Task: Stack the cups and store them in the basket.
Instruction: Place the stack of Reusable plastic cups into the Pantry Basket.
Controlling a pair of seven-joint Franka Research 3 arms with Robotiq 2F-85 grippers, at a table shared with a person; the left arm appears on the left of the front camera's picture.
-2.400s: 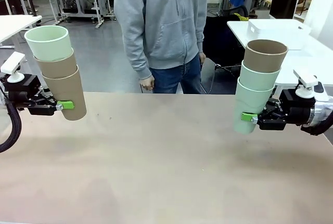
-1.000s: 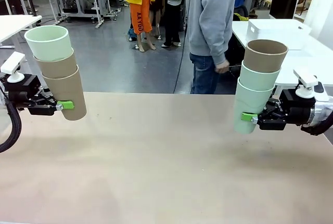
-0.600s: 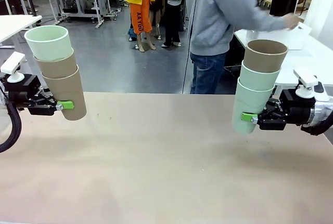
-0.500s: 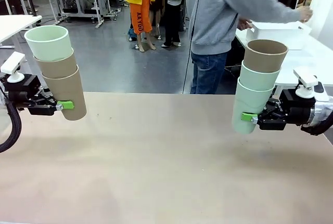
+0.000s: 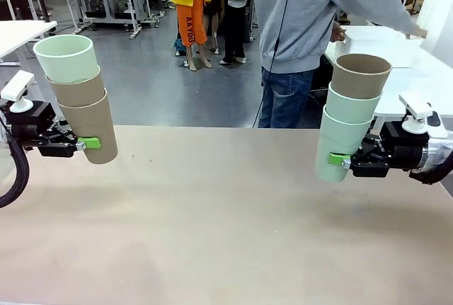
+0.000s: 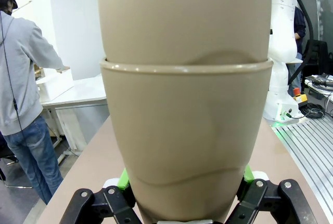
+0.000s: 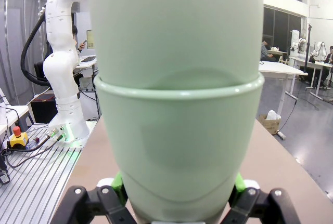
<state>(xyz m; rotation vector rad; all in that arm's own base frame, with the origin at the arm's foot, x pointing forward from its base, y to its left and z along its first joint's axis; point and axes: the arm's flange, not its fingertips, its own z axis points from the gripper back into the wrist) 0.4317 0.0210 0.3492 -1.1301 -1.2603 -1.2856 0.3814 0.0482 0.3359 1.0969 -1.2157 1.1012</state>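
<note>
My left gripper [image 5: 88, 143] is shut on the lowest cup of a stack of three cups [image 5: 79, 100], two tan brown below and a mint green one on top, held tilted above the table's left side. In the left wrist view the tan stack [image 6: 184, 130] rises between the green pads [image 6: 123, 178]. My right gripper [image 5: 341, 158] is shut on a second stack of three cups [image 5: 350, 117], two mint below and a brown one on top. The right wrist view has the mint stack [image 7: 177, 130] close up. The white basket [image 5: 371, 44] sits on a white side table at the far right, with a person's hands on it.
The person in a grey hoodie [image 5: 304, 15] stands beyond the far edge, turned toward the side table [image 5: 425, 78]. The tan tabletop [image 5: 226, 220] lies bare between the arms. Other people stand farther back.
The person has turned to the right and reached both hands to the white basket on the side table. Both arms and their cup stacks have not moved.
</note>
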